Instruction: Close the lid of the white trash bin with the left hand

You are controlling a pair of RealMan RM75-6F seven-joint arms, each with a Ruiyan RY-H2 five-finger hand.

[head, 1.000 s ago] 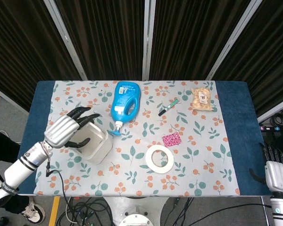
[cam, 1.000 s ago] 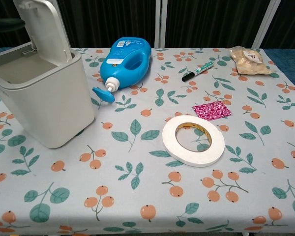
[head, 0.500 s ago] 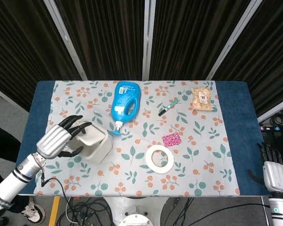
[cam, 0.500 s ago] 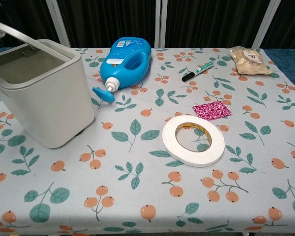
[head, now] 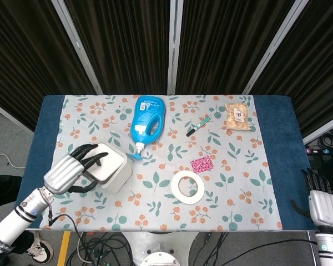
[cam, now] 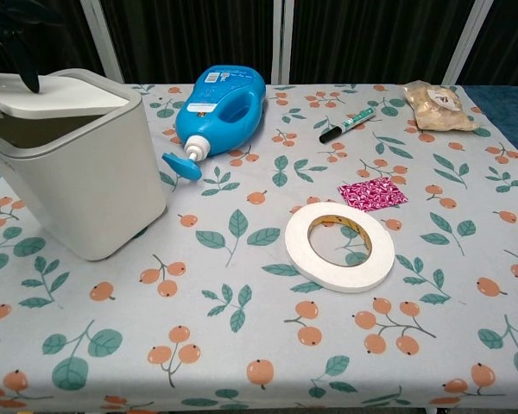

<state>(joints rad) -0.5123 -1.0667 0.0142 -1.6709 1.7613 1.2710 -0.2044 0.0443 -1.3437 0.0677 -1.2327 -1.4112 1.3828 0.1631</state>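
Note:
The white trash bin (head: pixel 117 174) (cam: pixel 95 181) stands on the left side of the table. Its lid (head: pixel 107 163) (cam: pixel 65 93) lies nearly flat over the opening, with a narrow gap still showing at the front in the chest view. My left hand (head: pixel 72 170) is over the bin's left side, its dark fingertips (head: pixel 95 159) (cam: pixel 17 73) resting on the lid with the fingers spread. My right hand (head: pixel 321 204) hangs off the table's right front corner, holding nothing, its fingers loosely extended.
A blue detergent bottle (head: pixel 147 124) lies just behind and right of the bin. A white tape roll (head: pixel 188 187), a pink patterned packet (head: pixel 201 164), a marker (head: pixel 197 126) and a snack bag (head: pixel 237 116) lie to the right.
The lid has swung from upright down onto the bin. My left hand followed it down and toward the table's front, its fingertips now on the lid. The right hand barely moved.

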